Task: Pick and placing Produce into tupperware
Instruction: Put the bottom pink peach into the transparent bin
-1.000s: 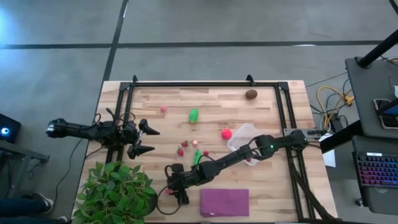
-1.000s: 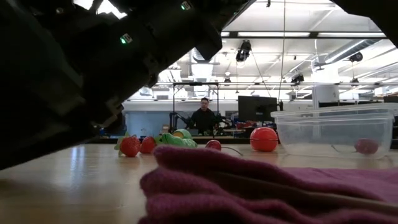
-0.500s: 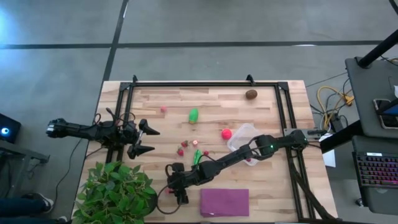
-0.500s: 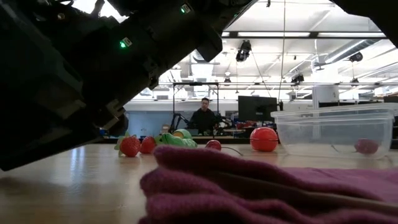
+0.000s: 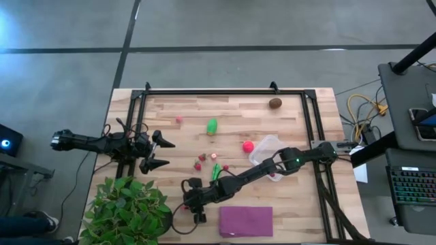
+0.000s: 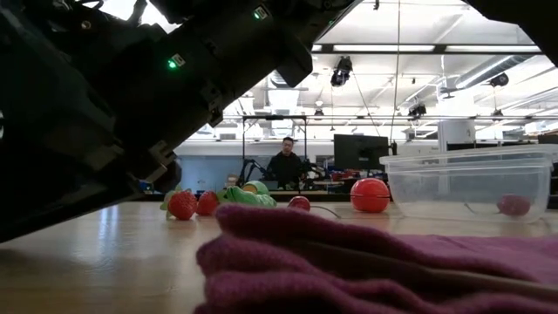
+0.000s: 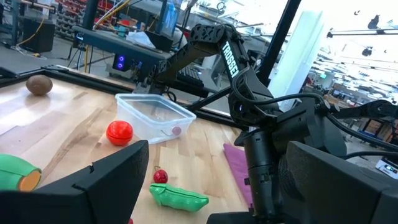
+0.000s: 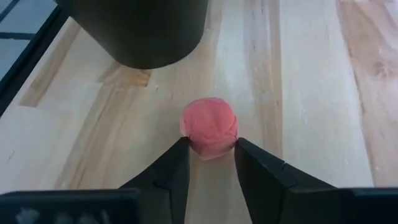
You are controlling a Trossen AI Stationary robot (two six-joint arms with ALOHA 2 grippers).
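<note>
Right gripper (image 8: 208,158), low at the table's near edge by the potted plant (image 5: 129,207), pinches a pink berry (image 8: 209,127) btwn its fingertips; left gripper (image 5: 158,153) waits agape at left. One berry shows in the tupperware (image 5: 269,153); red ball (image 5: 248,145), brown oval (image 5: 275,103), green pieces, other berries lie outside, so judged early. Wood-plank table (image 5: 238,109), purple cloth (image 5: 245,221); workshop bkgd, a person seated far off (image 6: 285,166).

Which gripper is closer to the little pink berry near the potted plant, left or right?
Right. The right gripper has its fingers on both sides of the pink berry, touching it, close to the plant pot. The left gripper waits open at the table's left edge, well away.
</note>
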